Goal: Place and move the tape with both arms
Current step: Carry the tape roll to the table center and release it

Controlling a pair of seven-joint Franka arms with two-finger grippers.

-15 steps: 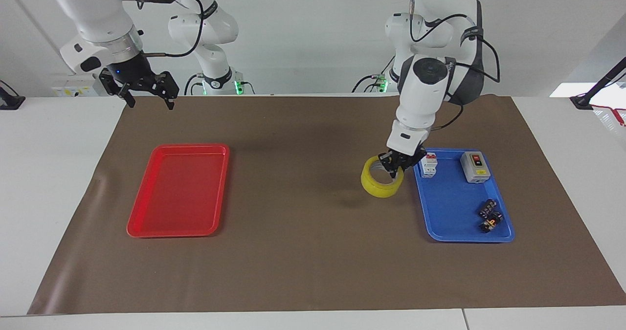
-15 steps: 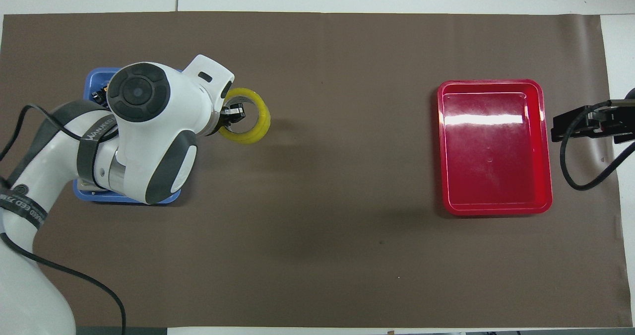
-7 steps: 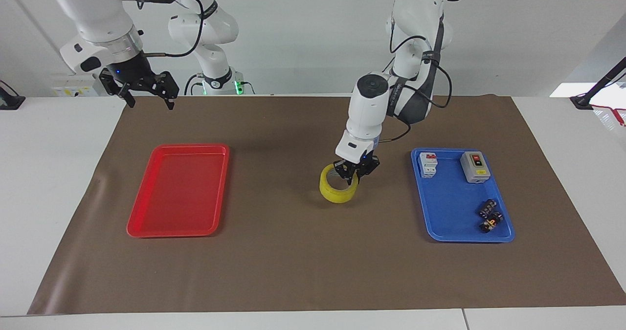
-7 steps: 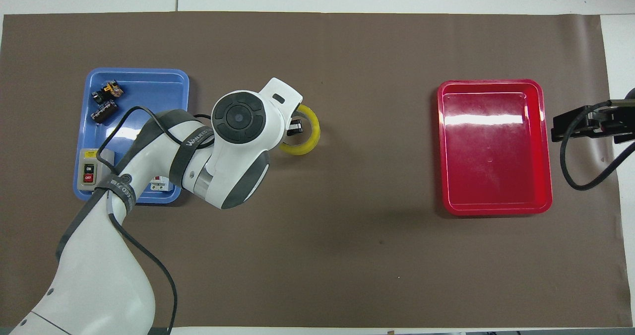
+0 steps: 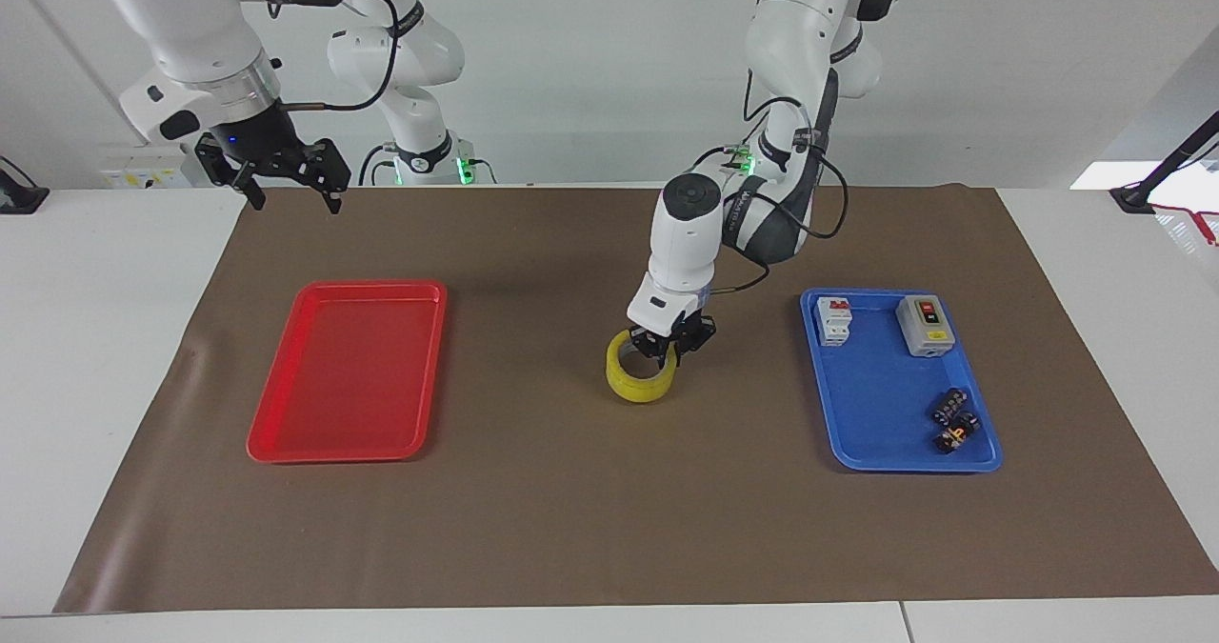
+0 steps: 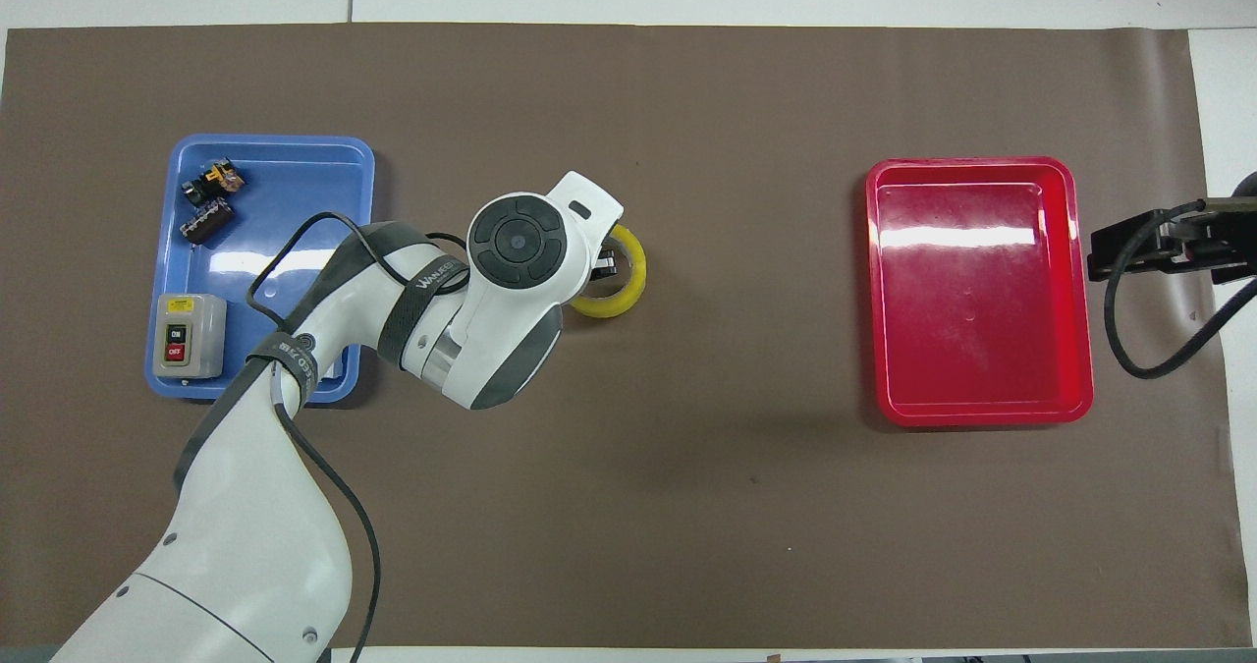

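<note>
**Tape mid-table in the left gripper, red tray well off at 9 o'clock**

Left gripper (image 5: pixel 669 346) clamped on the tape (image 5: pixel 639 377), fingers pinching the ring's wall at its 2 o'clock edge in the facing view. Tape at mid-mat (image 5: pixel 590 529), low over it or just touching; cannot tell which. Ring tilted a little, hole facing up. Blue tray (image 5: pixel 881 452) off at 3 o'clock of the tape, red tray (image 5: pixel 286 438) well apart at 9 o'clock.

Right gripper (image 5: pixel 286 178) hanging high, fingers spread wide, over the mat's side edge at 9 o'clock of the red tray; waiting. Judged nearer that tray than the tape, so a set-down mid-table and a pickup by the right arm seem likely.

Overhead, wrist housing covering the tape's 9 o'clock half and most of the fingers; right gripper cut off at the frame edge.
</note>
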